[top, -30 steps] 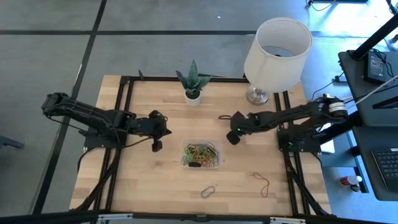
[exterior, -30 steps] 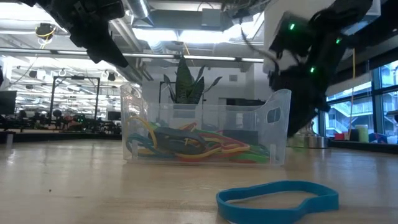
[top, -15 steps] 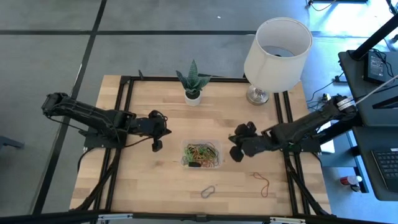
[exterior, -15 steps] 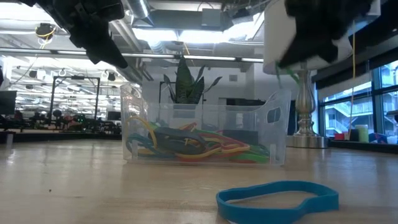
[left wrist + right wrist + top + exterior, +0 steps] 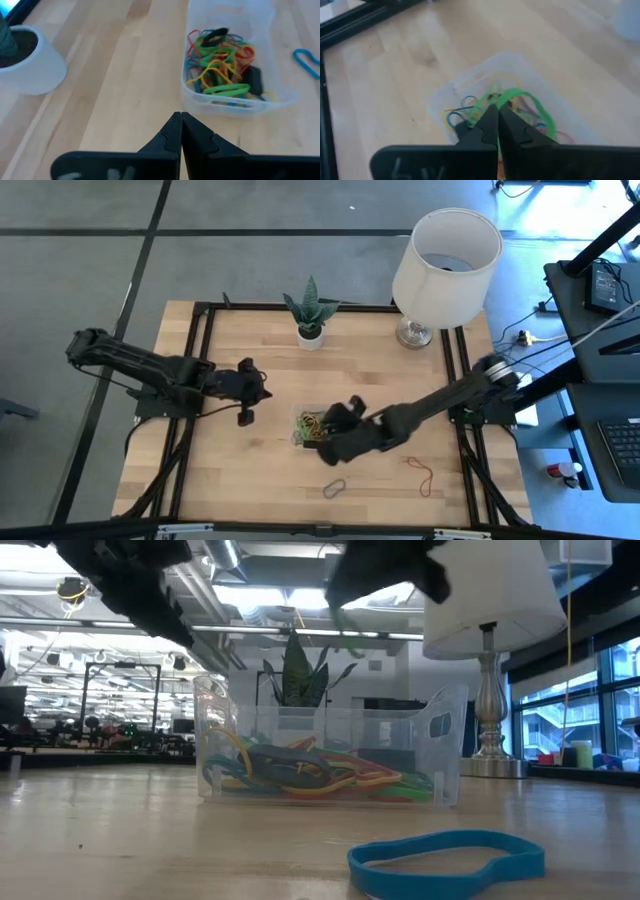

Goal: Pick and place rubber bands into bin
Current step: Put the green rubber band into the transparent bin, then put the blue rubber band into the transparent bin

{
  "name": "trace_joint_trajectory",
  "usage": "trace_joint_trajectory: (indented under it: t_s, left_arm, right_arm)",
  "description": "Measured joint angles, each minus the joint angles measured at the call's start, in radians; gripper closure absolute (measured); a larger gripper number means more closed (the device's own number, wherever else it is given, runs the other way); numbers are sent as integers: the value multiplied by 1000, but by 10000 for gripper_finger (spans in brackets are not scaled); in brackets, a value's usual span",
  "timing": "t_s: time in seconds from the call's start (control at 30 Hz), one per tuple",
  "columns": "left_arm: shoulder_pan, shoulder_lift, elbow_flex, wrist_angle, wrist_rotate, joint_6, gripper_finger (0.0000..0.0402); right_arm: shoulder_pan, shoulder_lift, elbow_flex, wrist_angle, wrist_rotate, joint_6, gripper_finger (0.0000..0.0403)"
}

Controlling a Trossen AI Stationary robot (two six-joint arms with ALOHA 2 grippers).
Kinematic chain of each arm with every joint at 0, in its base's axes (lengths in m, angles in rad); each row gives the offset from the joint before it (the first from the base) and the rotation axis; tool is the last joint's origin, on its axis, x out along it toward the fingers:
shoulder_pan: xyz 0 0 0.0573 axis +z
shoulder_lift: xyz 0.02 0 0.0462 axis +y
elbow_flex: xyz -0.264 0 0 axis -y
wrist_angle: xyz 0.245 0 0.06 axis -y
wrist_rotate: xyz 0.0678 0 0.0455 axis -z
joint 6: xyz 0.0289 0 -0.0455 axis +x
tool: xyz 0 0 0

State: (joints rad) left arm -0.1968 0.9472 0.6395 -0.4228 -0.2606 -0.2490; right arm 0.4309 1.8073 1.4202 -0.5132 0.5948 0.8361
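Note:
The clear bin (image 5: 346, 442) sits mid-table with a tangle of coloured rubber bands (image 5: 220, 70) inside; it also shows in the low view (image 5: 330, 755). My right gripper (image 5: 328, 442) hangs over the bin (image 5: 470, 82), shut on a green rubber band (image 5: 522, 97). That green rubber band also dangles under the right gripper in the low view (image 5: 348, 640). My left gripper (image 5: 180, 119) waits shut left of the bin (image 5: 245, 415), holding nothing. A blue band (image 5: 335, 487) and a red band (image 5: 424, 474) lie loose on the table near the front. My right gripper pinches the green rubber band at one spot of its loop (image 5: 496, 100) between its two fingertips. The fingers slant down from the table's right side. The rest of the loop stands out past the tips, slack, lifted clear above the bin.
A small potted plant in a white pot (image 5: 310, 330) and a lamp with a white shade (image 5: 445, 260) stand at the table's far side. Black frame rails run along the left and right edges (image 5: 195, 380). The blue band lies close to the low camera (image 5: 445, 860).
My right gripper has swung from near the lamp toward the table's near edge and then left, rising, until it is over the bin. It has kept hold of the green rubber band the whole way.

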Motion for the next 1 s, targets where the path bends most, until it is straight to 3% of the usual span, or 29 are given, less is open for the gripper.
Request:
trace_joint_trajectory:
  t_s: [0.17,0.4,0.63,1.0]
  left_arm:
    - [-51,-55,0,-18,0,9,400]
    - [-123,-105,0,-52,-6,25,400]
    - [-175,-103,0,-58,-6,28,400]
    - [-240,-103,0,-58,-7,25,400]
  right_arm:
    - [-7,149,150,-72,-21,81,403]
    - [-15,278,196,-77,-23,215,387]
    - [-15,307,196,-86,-96,394,349]
    - [-13,295,203,-113,-107,412,270]
